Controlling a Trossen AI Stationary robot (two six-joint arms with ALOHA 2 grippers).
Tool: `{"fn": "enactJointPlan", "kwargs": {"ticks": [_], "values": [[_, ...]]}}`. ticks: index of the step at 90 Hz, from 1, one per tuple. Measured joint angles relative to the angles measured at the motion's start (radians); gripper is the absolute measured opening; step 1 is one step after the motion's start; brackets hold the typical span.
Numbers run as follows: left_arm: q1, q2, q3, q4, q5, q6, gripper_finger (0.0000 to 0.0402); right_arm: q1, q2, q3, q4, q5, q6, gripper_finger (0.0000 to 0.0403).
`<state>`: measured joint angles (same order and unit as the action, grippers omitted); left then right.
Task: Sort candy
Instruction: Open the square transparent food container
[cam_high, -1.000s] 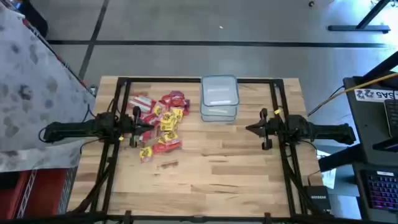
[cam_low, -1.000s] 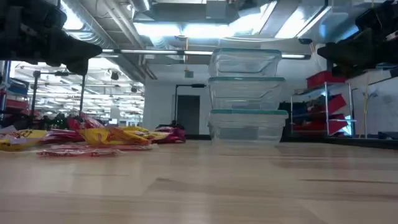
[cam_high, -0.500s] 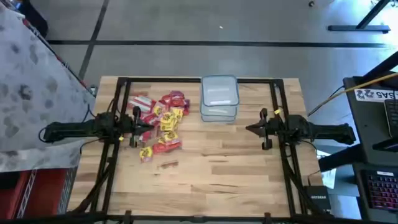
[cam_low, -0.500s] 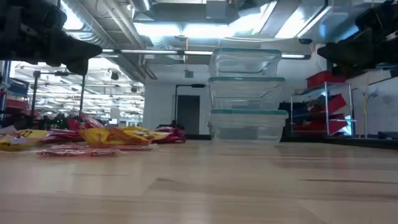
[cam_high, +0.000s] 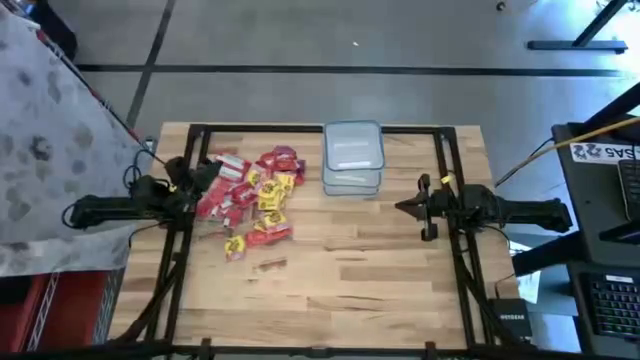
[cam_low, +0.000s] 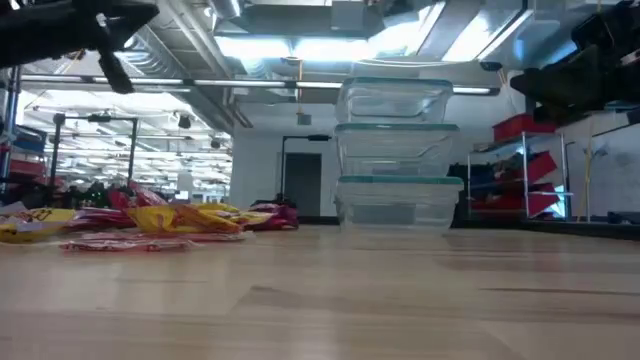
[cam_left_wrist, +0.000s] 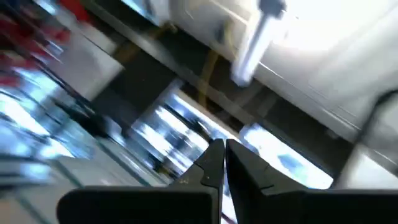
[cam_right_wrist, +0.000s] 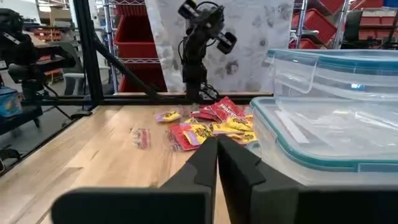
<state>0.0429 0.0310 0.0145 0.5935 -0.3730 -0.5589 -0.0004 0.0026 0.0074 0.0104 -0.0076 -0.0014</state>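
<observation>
High view shows my left claw (cam_high: 207, 172) raised over the bench's (cam_high: 340, 270) left edge, beside the heap of small red and yellow wrapped candy (cam_high: 255, 195); its fingers look pressed together, though the wrist picture is blurred. My right claw (cam_high: 408, 207), fingers pressed together, waits at the right, near the stacked clear rectangular plastic tubs (cam_high: 352, 157).

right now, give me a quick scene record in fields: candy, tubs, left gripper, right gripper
candy: loose pile of mostly red and yellow packets on the left half of the wooden table, none in a tub
stray candy: one small packet apart from the pile, nearer the table's front edge
tubs: stack of clear lidded containers at the back centre, lids on
left gripper: fingers shut, raised at the pile's left edge, wrist camera aimed up at the ceiling
right gripper: fingers shut, empty, at the right side
</observation>
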Motion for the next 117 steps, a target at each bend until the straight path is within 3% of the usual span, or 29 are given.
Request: {"fn": "enactJointPlan", "kwargs": {"ticks": [22,43,62,71,87,103,117], "values": [[0.000,0.269,0.178,0.153,0.018,0.070,0.0000,0.000,0.000,0.000,0.000,0.000,0.000,0.0001],[-0.004,0.761,0.544,0.133,0.201,0.189,0.0000,0.000,0.000,0.000,0.000,0.000,0.000,0.0001],[-0.003,1.141,0.812,0.105,0.187,0.309,0.0000,0.000,0.000,0.000,0.000,0.000,0.000,0.0001],[0.021,1.232,0.928,-0.076,0.239,0.490,0.0000,0.000,0.000,0.000,0.000,0.000,0.000,0.0001],[0.033,1.340,1.151,-0.531,0.216,0.799,0.0015,0.000,0.000,0.000,0.000,0.000,0.000,0.0001],[0.016,1.440,1.278,-0.716,0.214,0.941,0.0080,0.000,0.000,0.000,0.000,0.000,0.000,0.0001],[0.014,1.497,1.301,-0.770,0.218,1.005,0.0151,0.000,0.000,0.000,0.000,0.000,0.000,0.0001]]}}
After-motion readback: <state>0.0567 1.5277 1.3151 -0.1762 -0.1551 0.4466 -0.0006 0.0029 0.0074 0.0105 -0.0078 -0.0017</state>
